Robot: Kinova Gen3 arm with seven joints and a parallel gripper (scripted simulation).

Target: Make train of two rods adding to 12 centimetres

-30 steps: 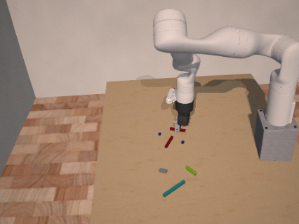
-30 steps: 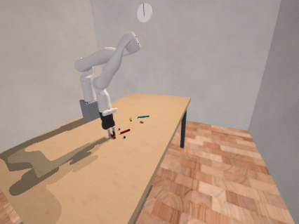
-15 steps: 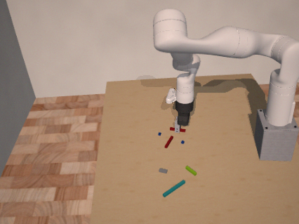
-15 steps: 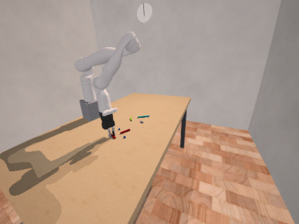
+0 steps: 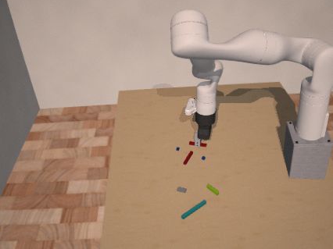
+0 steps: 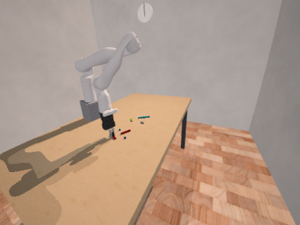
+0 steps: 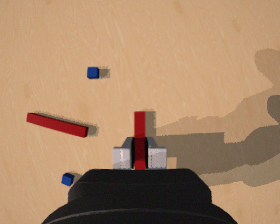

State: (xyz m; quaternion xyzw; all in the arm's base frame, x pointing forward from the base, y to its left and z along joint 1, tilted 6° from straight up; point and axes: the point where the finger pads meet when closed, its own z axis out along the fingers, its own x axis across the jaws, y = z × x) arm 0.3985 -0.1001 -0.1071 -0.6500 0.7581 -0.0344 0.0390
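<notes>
My gripper (image 5: 198, 144) (image 6: 113, 137) (image 7: 139, 147) is at table level, its fingers closed against both sides of a red rod (image 5: 204, 145) (image 6: 114, 137) (image 7: 140, 122), around its middle. A second red rod (image 5: 188, 158) (image 6: 125, 132) (image 7: 57, 125) lies apart, at an angle. One blue rod (image 5: 177, 148) (image 6: 125, 137) (image 7: 93, 73) and another blue rod (image 5: 203, 158) (image 6: 120, 130) (image 7: 67, 179) lie on either side of it. A grey rod (image 5: 181, 190) (image 6: 142, 123), a lime rod (image 5: 213, 190) (image 6: 131, 119) and a turquoise rod (image 5: 194, 209) (image 6: 144, 117) lie farther off, apart.
All the rods lie on the wooden table (image 5: 137, 169) (image 6: 81, 181). The arm's grey base block (image 5: 306, 158) (image 6: 90, 111) stands at the table's right side in the top view. The arm's shadow falls beside the gripper in the wrist view.
</notes>
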